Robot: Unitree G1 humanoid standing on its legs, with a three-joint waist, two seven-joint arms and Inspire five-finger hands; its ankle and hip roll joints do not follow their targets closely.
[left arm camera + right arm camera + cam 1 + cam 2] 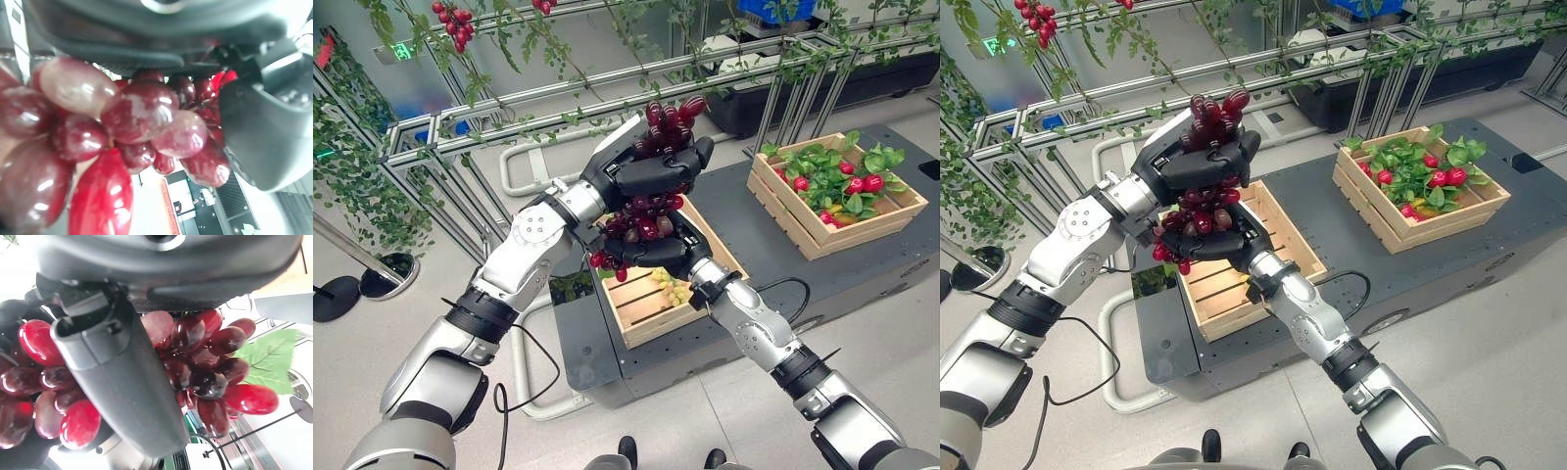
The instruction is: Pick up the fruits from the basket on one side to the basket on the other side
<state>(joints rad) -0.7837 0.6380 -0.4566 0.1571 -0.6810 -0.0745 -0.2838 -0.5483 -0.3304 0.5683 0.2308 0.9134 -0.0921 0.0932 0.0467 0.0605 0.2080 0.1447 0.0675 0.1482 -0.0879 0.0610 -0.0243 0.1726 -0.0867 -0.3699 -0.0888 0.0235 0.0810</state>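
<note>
A bunch of dark red grapes point(646, 211) is held in the air above the near wooden crate point(641, 318). My left hand point(646, 171) is shut on its upper part, with some grapes sticking out above the fingers. My right hand point(656, 250) is open beneath the lower part. Up close, the grapes point(137, 110) press against my left thumb point(264, 137), and more of the grapes point(205, 362) lie beside my right thumb point(117, 377). Pale green grapes point(671, 286) lie in the near crate. The far crate point(891, 220) holds green leaves and small red fruits point(871, 182).
Both crates stand on a dark low platform point(773, 235). Behind it runs an aluminium frame point(509, 103) hung with vines and a red fruit cluster point(455, 20). A white tube rail point(524, 382) lies on the floor at the platform's left. A stanchion base point(386, 276) stands far left.
</note>
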